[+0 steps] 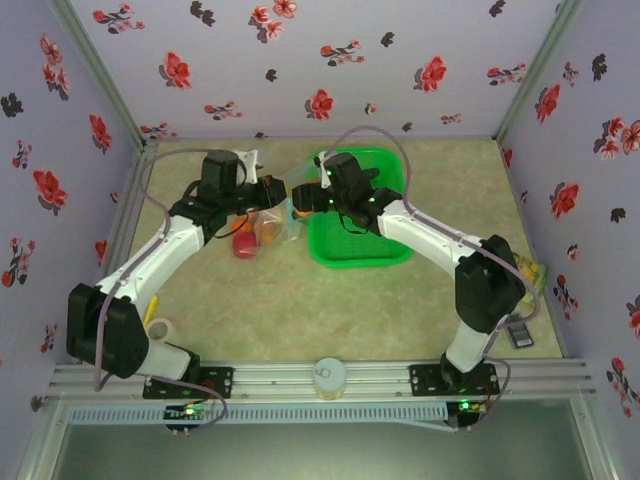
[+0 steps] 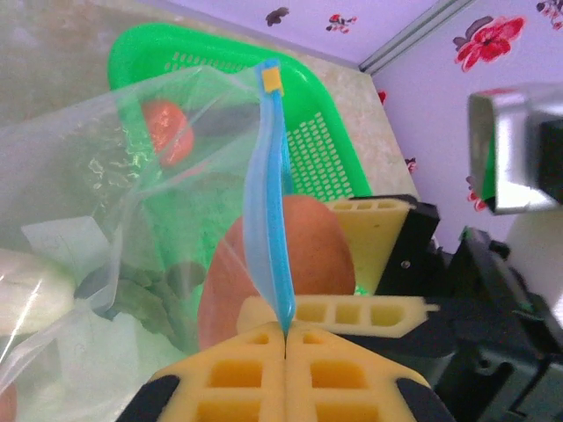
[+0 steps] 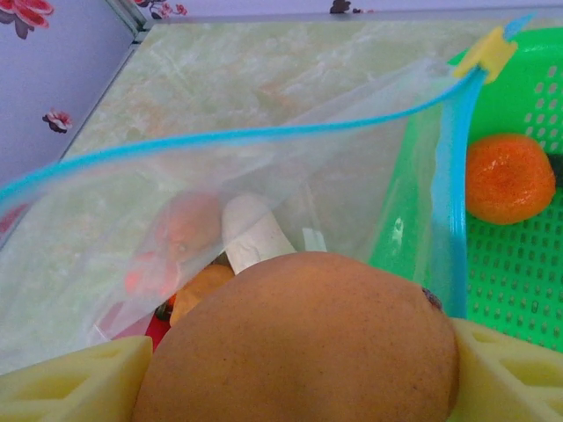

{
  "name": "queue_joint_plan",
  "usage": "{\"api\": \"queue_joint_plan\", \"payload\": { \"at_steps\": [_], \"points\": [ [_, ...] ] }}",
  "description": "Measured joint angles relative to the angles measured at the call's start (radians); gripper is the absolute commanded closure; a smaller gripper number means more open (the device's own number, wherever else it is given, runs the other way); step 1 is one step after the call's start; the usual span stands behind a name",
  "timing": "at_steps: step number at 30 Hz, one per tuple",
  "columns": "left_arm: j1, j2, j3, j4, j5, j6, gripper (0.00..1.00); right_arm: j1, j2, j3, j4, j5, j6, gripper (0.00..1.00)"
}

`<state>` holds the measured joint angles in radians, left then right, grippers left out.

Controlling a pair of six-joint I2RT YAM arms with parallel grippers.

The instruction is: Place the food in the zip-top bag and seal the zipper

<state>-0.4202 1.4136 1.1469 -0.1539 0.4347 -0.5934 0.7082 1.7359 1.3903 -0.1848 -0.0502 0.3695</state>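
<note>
Potato looks rigid and light, gripped in our right claw; left claw pinches the limp zip-top bag by its zipper.

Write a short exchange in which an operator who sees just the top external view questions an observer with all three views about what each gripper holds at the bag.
Operator: From above I can't make out the fingers. What is the left gripper doing?
Observer: In the left wrist view its pads are shut on the light-blue zipper, holding up that edge of the zip-top bag.
Operator: And the right gripper?
Observer: The right wrist view shows a brown-orange lump gripped between its fingers, at the bag's open mouth.
</note>
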Motion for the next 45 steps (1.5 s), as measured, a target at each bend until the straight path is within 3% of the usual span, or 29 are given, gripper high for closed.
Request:
{"api": "queue_joint_plan", "payload": {
  "at_steps": [4, 19, 35, 41, 45],
  "points": [
    [0.002, -0.002, -0.008, 0.014, 0.008, -0.004, 0.99, 0.000, 0.014, 0.010, -0.027, -0.008, -0.001, 0.38],
    [0.010, -0.005, -0.019, 0.026, 0.022, -0.004, 0.99, -0.003, 0.015, 0.062, -0.098, -0.048, -0.003, 0.12],
    [0.013, -0.016, -0.019, 0.019, 0.022, -0.004, 0.99, -0.097, -0.056, 0.068, -0.095, -0.182, 0.024, 0.10],
    [0.014, -0.016, -0.019, 0.021, 0.022, -0.004, 0.99, -0.087, -0.025, 0.072, -0.055, -0.224, 0.061, 0.11],
    [0.014, -0.017, -0.019, 0.010, 0.014, -0.003, 0.99, -0.055, 0.035, 0.085, -0.043, -0.216, 0.085, 0.01]
  ]
}}
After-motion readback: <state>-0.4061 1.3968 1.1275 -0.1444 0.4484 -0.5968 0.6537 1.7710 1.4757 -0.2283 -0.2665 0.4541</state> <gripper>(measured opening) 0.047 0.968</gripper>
